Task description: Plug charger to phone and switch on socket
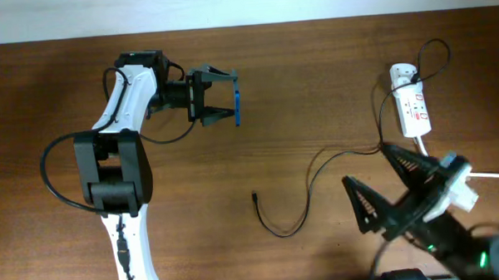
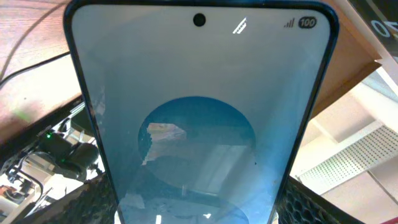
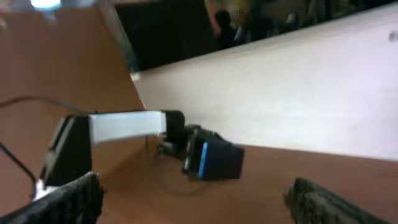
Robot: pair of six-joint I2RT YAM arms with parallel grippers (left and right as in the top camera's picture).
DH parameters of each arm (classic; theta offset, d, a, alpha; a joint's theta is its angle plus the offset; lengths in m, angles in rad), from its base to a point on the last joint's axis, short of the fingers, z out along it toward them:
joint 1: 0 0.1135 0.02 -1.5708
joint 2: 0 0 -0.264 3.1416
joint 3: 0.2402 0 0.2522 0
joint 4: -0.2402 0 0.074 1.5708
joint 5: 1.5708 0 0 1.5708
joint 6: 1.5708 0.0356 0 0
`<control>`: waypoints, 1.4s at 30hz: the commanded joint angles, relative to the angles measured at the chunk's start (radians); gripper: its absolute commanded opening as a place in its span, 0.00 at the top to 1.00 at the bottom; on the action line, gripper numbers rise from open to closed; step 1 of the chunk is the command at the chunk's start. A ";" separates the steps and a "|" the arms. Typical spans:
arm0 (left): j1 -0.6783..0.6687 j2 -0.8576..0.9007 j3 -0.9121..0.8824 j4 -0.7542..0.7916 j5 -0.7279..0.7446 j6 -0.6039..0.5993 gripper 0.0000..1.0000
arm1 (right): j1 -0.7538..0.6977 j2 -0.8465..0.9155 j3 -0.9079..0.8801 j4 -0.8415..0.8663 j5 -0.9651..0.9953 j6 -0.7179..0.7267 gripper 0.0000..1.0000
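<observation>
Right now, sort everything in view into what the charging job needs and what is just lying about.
Job: black-framed blue-screened smartphone, held by the left gripper; long thin black charger cable; white elongated power strip.
Lying about: brown wooden table; pale strip beyond its far edge.

Looks like a robotics lab bench. Wood-grain surface (image 1: pixel 314 88) carries two robot arms: left arm (image 1: pixel 117 161) at 9 o'clock, right arm (image 1: pixel 439 208) at 5 o'clock. White power strip (image 1: pixel 412 109) at 2 o'clock. Past the surface edge, left wrist view: cabled electronics with a green light (image 2: pixel 48 135) at 8 o'clock, white perforated panel (image 2: pixel 348 158) at 4 o'clock.
</observation>
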 commanded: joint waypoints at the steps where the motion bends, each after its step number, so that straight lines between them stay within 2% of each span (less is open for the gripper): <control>1: 0.007 0.007 0.021 -0.002 0.052 0.018 0.23 | -0.001 0.326 0.377 -0.391 0.058 -0.278 0.02; 2: 0.007 0.007 0.021 -0.004 0.052 0.018 0.23 | -0.001 0.451 0.510 -0.552 0.032 -0.309 0.02; 3: 0.007 0.007 0.021 -0.008 0.052 0.018 0.23 | -0.001 0.560 0.616 -0.655 -0.073 -0.317 0.01; 5: 0.007 0.007 0.021 -0.008 0.052 0.018 0.23 | 0.000 0.691 0.655 -0.621 -0.326 -0.313 0.02; 6: 0.007 0.007 0.021 -0.008 0.052 0.019 0.23 | 0.040 0.751 0.655 -0.621 -0.272 -0.301 0.02; 7: 0.007 0.007 0.021 -0.008 0.052 0.019 0.23 | 0.120 0.789 0.658 -0.627 -0.097 -0.261 0.02; 8: 0.007 0.007 0.021 -0.008 0.052 0.019 0.23 | 0.277 0.859 0.717 -0.690 0.171 -0.239 0.02; 11: 0.007 0.007 0.021 -0.007 0.052 0.019 0.23 | 0.526 1.045 0.904 -0.771 0.641 -0.057 0.02; 13: 0.007 0.007 0.021 -0.008 0.052 0.019 0.23 | 0.636 1.173 0.974 -0.714 0.762 0.052 0.02; 15: 0.007 0.007 0.021 -0.008 0.052 0.018 0.23 | 0.689 1.254 0.974 -0.594 0.769 0.117 0.01; 17: 0.007 0.007 0.021 -0.013 0.052 0.018 0.23 | 0.730 1.333 0.974 -0.522 0.877 0.205 0.00; 18: 0.007 0.007 0.021 -0.034 0.052 0.018 0.23 | 0.739 1.351 0.974 -0.499 0.914 0.217 0.00; 20: 0.007 0.007 0.021 -0.035 0.052 0.018 0.23 | 0.753 1.358 0.974 -0.458 0.922 0.242 0.25; 21: 0.007 0.007 0.021 -0.035 0.052 0.018 0.23 | 0.754 1.362 0.974 -0.446 0.941 0.250 0.28; 25: 0.007 0.007 0.021 -0.035 0.052 0.018 0.23 | 0.754 1.404 0.973 -0.478 0.981 0.268 0.28; 28: 0.007 0.007 0.021 -0.035 0.052 0.011 0.23 | 0.754 1.409 0.973 -0.479 0.980 0.269 0.40; 29: 0.007 0.007 0.021 -0.035 0.052 0.001 0.23 | 0.754 1.410 0.973 -0.481 0.981 0.268 0.40; 31: 0.007 0.007 0.021 -0.035 0.052 -0.002 0.23 | 0.754 1.411 0.973 -0.481 0.981 0.269 0.47; 42: 0.007 0.007 0.021 -0.034 0.052 -0.001 0.22 | 0.752 1.450 0.974 -0.455 1.000 0.268 0.61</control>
